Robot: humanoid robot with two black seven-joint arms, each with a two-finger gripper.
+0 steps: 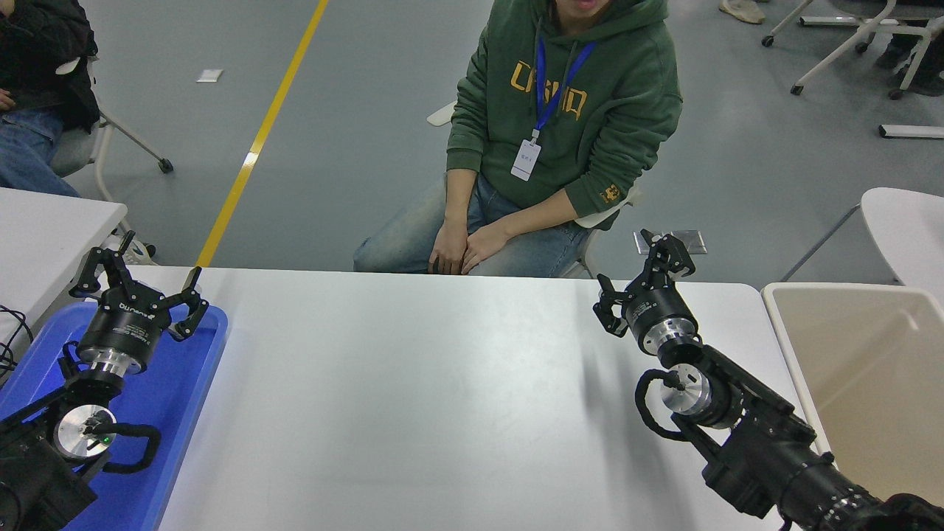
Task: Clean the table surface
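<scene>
The table surface (442,398) is a wide, glossy white top that fills the lower part of the head view. My right gripper (623,269) hovers open above its far right part, fingers spread and holding nothing. At the lower left, my left gripper (140,276) stays parked over a blue tray, open and holding nothing. No loose object shows on the white top.
A blue tray (188,383) lies on the table's left end under the left arm. A beige bin (870,369) stands at the right edge. A person in a green hoodie (564,118) sits at the far side, hands on knees. Smaller white tables (44,228) flank both sides.
</scene>
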